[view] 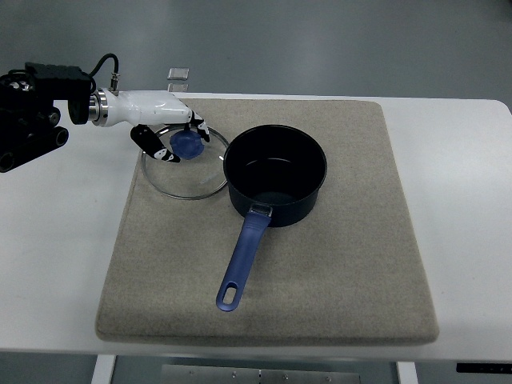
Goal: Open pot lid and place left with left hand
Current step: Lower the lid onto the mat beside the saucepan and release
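A dark blue saucepan stands uncovered on the beige mat, its blue handle pointing toward the near edge. The glass lid with a blue knob lies on the mat just left of the pot, its rim touching or almost touching the pot's wall. My left hand, white with black fingertips, reaches in from the left and its fingers curl around the knob from above. Whether the lid rests fully flat I cannot tell. The right hand is out of view.
The mat covers most of a white table. A small clear block stands at the table's far edge behind my left hand. The black forearm fills the upper left corner.
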You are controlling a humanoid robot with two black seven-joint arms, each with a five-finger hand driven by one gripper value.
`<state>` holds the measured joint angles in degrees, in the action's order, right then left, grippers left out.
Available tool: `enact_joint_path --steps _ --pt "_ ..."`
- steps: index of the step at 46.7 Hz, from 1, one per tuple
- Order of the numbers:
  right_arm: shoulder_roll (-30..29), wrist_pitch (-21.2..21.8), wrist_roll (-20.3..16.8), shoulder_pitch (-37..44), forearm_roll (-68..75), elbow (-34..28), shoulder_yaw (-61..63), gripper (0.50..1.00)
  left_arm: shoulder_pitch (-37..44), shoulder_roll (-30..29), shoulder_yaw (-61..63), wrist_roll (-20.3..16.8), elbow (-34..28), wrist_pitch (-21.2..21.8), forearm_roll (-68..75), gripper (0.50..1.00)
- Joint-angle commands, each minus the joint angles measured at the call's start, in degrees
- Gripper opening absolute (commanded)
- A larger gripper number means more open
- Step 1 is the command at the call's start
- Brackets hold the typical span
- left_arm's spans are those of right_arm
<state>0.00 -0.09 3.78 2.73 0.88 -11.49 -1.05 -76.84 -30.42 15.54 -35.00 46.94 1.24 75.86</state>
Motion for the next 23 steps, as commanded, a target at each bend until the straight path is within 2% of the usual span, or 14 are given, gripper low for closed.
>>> enact_joint_path --steps 1,23 --pt "0.0 0.0 0.0 0.0 0.0 0.0 0.0 0.917 0.0 -0.1 0.4 0.0 0.0 -0.1 -0.3 0.99" --pt "0.0 0.0 0.0 0.0 0.0 0.1 0.0 0.917 -1.4 -1.7 -0.5 0.0 0.3 -0.3 -1.1 0.99"
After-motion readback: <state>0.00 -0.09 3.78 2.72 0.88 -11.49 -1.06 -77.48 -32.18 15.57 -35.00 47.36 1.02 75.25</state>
